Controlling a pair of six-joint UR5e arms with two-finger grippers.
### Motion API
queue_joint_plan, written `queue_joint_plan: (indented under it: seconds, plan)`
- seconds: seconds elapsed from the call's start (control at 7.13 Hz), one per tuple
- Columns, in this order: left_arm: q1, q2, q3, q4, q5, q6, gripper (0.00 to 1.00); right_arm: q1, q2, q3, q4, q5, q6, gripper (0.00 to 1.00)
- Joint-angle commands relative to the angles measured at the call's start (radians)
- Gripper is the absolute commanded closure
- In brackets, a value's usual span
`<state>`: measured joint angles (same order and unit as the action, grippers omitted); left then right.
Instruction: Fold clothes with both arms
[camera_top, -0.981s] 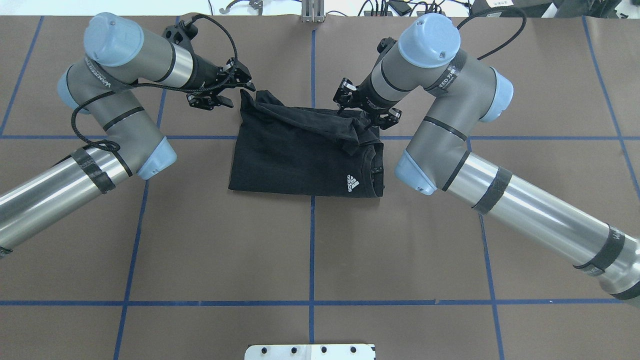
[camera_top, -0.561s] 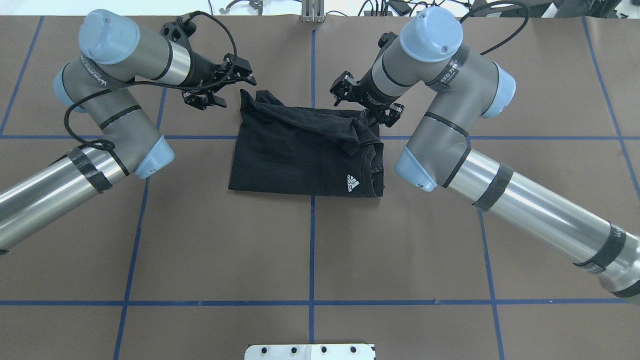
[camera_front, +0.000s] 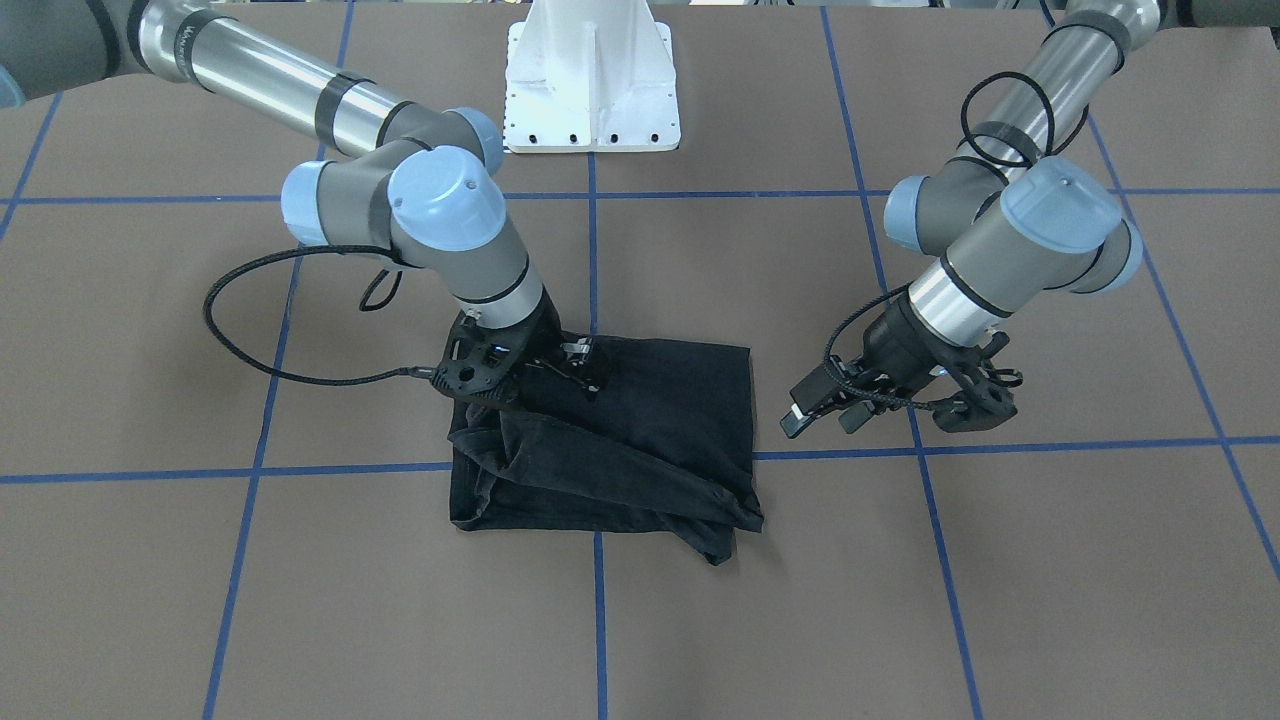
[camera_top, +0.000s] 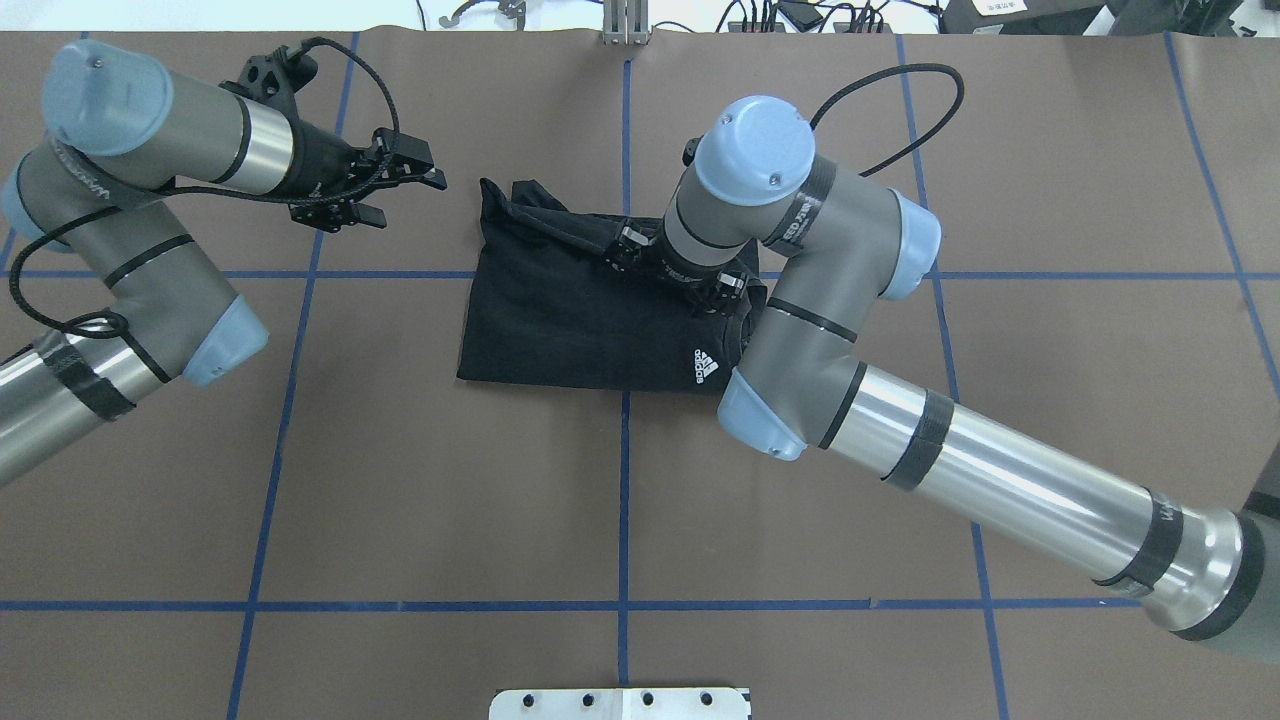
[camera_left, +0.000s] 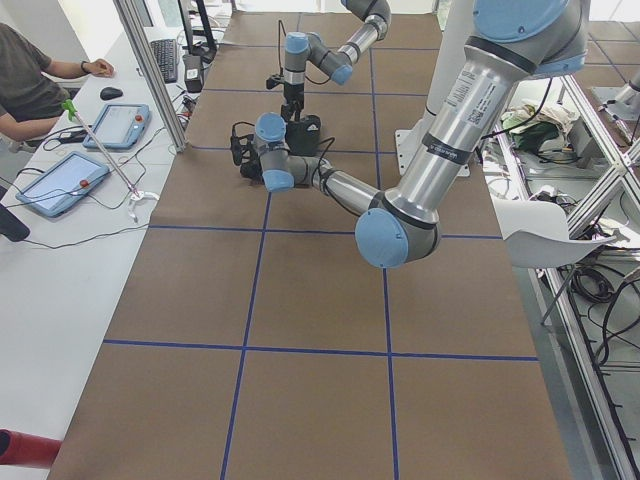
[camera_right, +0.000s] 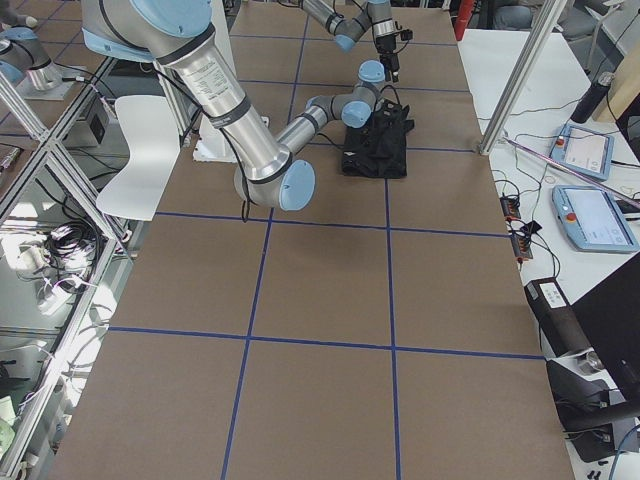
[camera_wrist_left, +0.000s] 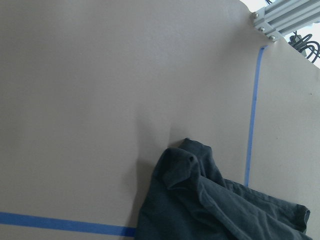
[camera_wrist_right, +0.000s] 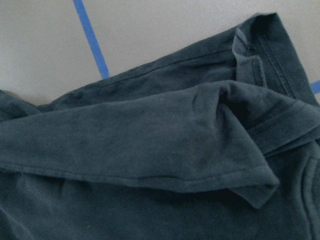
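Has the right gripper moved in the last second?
Yes. The right gripper shifted toward the centre blue tape line and nearer the robot, now over the T-shirt.

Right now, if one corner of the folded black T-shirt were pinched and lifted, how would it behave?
Probably floppy: the black T-shirt lies in soft creases and loose folds, so layers would likely unfold and hang. The thin fabric suggests light weight; a push may bunch it.
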<state>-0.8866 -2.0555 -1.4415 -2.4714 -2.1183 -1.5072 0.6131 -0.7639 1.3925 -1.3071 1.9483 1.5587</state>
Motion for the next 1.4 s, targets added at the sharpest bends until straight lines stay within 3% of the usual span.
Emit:
queue_joint_plan:
  seconds: [0.0, 0.42, 0.56, 0.7, 0.84, 1.26]
  plan:
    - [-0.015, 0.054, -0.045, -0.001, -0.017, 0.012, 0.0, -0.064, 0.044, -0.021, -0.09, -0.11, -0.076, 0.0]
    - [-0.029, 0.109, -0.108, -0.001, -0.019, 0.012, 0.0, -0.061, 0.109, -0.105, -0.152, -0.15, -0.249, 0.01]
    - [-0.029, 0.109, -0.109, -0.001, -0.019, 0.012, 0.0, -0.061, 0.141, -0.157, -0.15, -0.152, -0.259, 0.34]
    - [-0.029, 0.109, -0.108, 0.0, -0.019, 0.012, 0.0, -0.059, 0.147, -0.164, -0.15, -0.152, -0.294, 0.88]
    - [-0.029, 0.109, -0.108, -0.001, -0.019, 0.012, 0.0, -0.058, 0.147, -0.171, -0.149, -0.152, -0.324, 1.0]
    - [-0.029, 0.109, -0.109, 0.0, -0.017, 0.012, 0.0, 0.015, 0.152, -0.205, -0.143, -0.149, -0.388, 1.0]
